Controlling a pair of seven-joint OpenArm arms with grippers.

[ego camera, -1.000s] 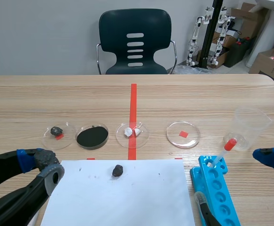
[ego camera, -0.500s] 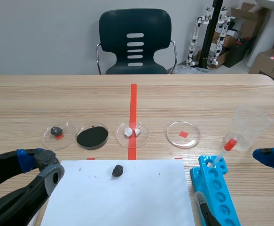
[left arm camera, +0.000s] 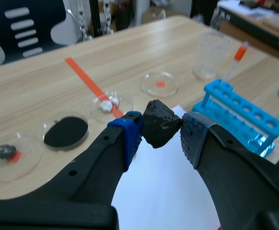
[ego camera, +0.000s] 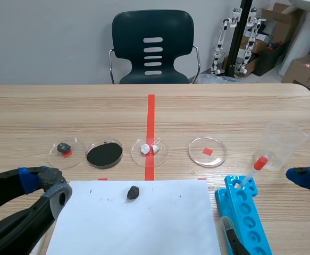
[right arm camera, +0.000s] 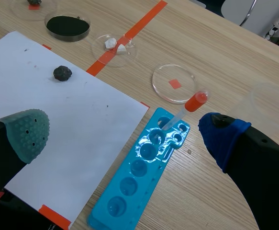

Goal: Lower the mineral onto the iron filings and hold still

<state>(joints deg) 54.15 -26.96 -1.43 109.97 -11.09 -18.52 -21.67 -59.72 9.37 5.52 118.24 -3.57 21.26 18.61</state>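
Observation:
In the left wrist view my left gripper [left arm camera: 161, 132] is shut on a black, angular mineral [left arm camera: 158, 124] and holds it in the air above the near table. The iron filings are a black disc in a clear dish [left arm camera: 65, 132], well ahead of that gripper and off to one side. In the scene view that dish [ego camera: 105, 154] lies left of the red tape line, and my left gripper [ego camera: 44, 184] hangs nearer to me and further left. My right gripper [right arm camera: 125, 132] stands open over the paper's edge and the rack, holding nothing.
A second dark rock [ego camera: 133, 192] lies on the white paper [ego camera: 144, 223]. Three more dishes stand in the row: one with a small dark stone [ego camera: 64, 148], one with white pieces [ego camera: 149, 149], one empty [ego camera: 207, 151]. A plastic cup [ego camera: 283, 142], blue rack [ego camera: 246, 215] and red-bulbed dropper [ego camera: 253, 170] stand at the right.
My left gripper has sunk very slightly with the mineral still in it. Nothing else has moved.

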